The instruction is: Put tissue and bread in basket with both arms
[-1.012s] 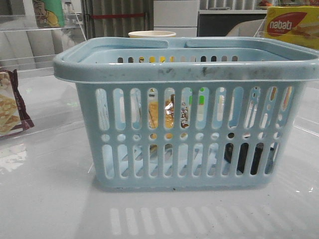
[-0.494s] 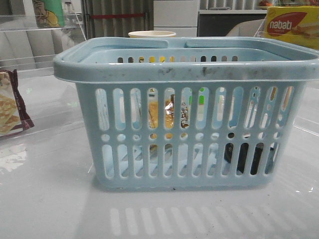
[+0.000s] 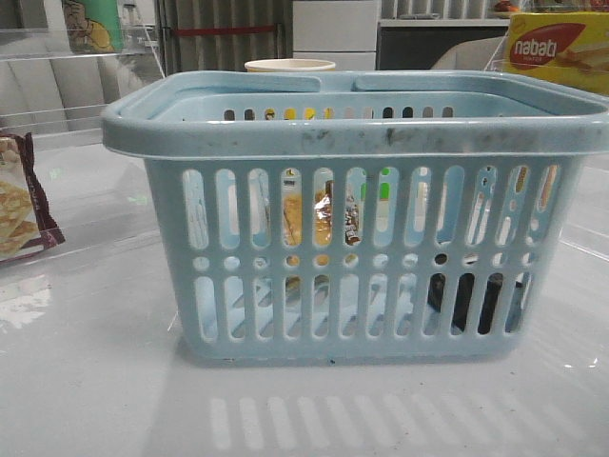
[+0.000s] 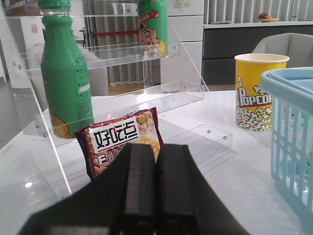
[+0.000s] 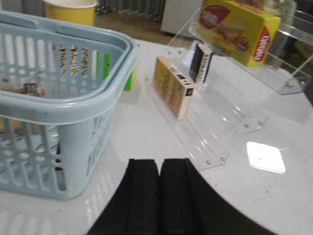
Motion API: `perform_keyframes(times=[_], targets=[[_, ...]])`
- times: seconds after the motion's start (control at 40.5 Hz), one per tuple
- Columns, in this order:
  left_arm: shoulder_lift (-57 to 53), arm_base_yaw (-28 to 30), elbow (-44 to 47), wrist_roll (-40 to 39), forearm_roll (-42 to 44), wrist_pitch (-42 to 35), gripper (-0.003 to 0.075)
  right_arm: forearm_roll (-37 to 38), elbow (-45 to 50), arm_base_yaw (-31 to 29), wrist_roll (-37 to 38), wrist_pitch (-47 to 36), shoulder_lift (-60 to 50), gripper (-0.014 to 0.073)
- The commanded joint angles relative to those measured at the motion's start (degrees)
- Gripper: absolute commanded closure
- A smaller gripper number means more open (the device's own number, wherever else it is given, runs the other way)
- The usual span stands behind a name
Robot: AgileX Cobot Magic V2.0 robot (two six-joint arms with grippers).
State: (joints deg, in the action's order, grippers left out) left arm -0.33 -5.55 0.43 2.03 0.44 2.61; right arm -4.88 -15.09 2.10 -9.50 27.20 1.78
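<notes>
A large light-blue basket (image 3: 357, 214) stands mid-bench. Through its slots the wrapped bread (image 3: 322, 217) leans left of centre, and the black tissue (image 3: 466, 300) pack sits low at right. Both are inside, so the task looks finished. Left pincer (image 4: 155, 188) and right pincer (image 5: 159, 193) are closed, empty, clear of the basket's outer sides.

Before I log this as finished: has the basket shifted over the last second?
No. In the front view the basket sits where it was: its rim lines up the same with the popcorn cup behind it and the nabati box.
</notes>
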Motion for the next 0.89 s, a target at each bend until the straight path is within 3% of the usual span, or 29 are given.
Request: perform_keyframes(times=[0.0, 0.247, 0.642, 0.864], targets=[[-1.14, -0.41, 0.04, -0.03, -0.44, -4.99, 0.0629, -0.29, 5.13, -3.02, -0.47, -14.32, -2.27, 0.0537], [-1.03, -0.41, 0.04, -0.03, -0.44, -4.99, 0.0629, -0.38, 17.04, -4.24, -0.47, -28.32, -3.4, 0.0537], [-1.03, -0.41, 0.04, -0.03, -0.44, -4.99, 0.0629, 0.25, 16.79, -4.1, -0.13, -28.53, -3.4, 0.0537], [-1.03, -0.41, 0.04, -0.03, -0.44, -4.99, 0.0629, 5.46, 16.79, -3.94, 8.5, -31.4, -3.4, 0.0537]])
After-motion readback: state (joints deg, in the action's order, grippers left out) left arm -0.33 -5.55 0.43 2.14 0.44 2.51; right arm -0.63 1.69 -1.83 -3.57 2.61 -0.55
